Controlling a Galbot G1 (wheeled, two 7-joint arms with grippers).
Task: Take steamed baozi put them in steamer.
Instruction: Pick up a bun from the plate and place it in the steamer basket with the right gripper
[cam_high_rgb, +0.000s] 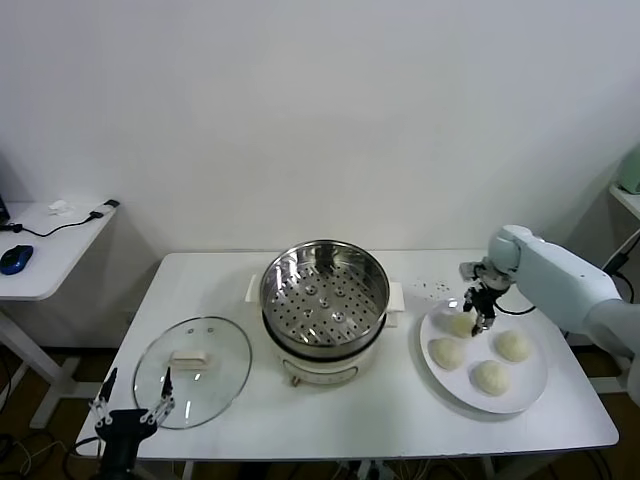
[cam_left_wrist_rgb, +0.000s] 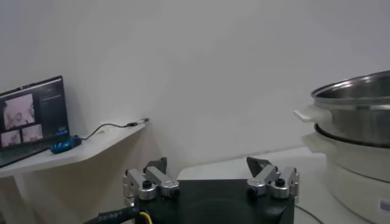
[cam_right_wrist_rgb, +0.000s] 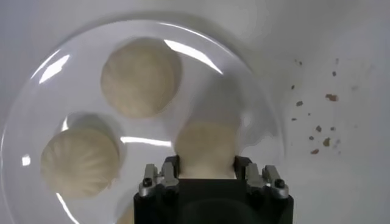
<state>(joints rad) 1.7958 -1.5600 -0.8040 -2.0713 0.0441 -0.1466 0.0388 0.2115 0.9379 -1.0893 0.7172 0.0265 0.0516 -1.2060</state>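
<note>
over plate (cam_high_rgb: 530, 390) rim, right gripper (cam_high_rgb: 481, 318) straddles a baozi (cam_high_rgb: 462, 325).

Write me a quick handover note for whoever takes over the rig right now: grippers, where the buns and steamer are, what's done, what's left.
Right gripper: down over the plate, fingers closed on the bun nearest the steamer; not lifted.
Left gripper: open, idle at the table's near left edge, by the glass lid.
Baozi: all four on the plate, right of the steamer; the other three at.
Steamer: centre of table, lid off, basket empty.
Done: nothing moved yet.
Left: move all four buns into the basket.
</note>
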